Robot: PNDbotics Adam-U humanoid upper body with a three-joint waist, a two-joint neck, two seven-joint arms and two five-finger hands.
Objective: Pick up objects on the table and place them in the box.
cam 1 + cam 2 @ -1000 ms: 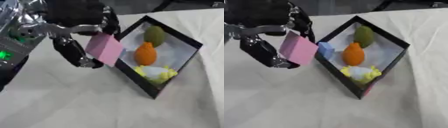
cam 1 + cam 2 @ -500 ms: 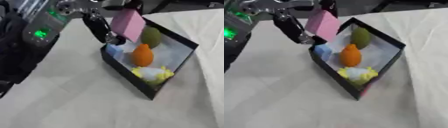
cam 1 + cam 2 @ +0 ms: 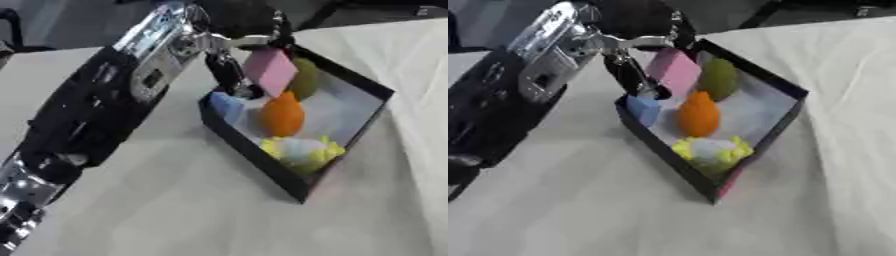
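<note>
- A table point(image 3: 175, 200) covered with a pale cloth is seen from above, with a black box point(image 3: 262, 155) set askew toward its far edge.
- The left hand point(image 3: 229, 67) is reached in from the upper left, over the box's far left wall.
- A pink block point(image 3: 269, 71) is pinched between the hand's curled fingers and thumb, and is held tilted above the inside of the box, not yet set down.
- Inside the box are a blue piece point(image 3: 226, 106) by the left wall, an orange fruit point(image 3: 282, 115) in the middle, a green fruit point(image 3: 304, 80) at the far side, and a yellow-and-white thing point(image 3: 302, 150) near the front corner.
- The right hand is not seen in either view.
- The step in hand is judged to be the placing of the block; the task looks well along, since several things are already boxed.
- For a clean release, the block is best lowered into the free space by the far corner, beside the green fruit and behind the orange one, before the fingers are opened.
- The wall should be cleared by the fingers on the way down, so that the box is not pushed across the cloth.
</note>
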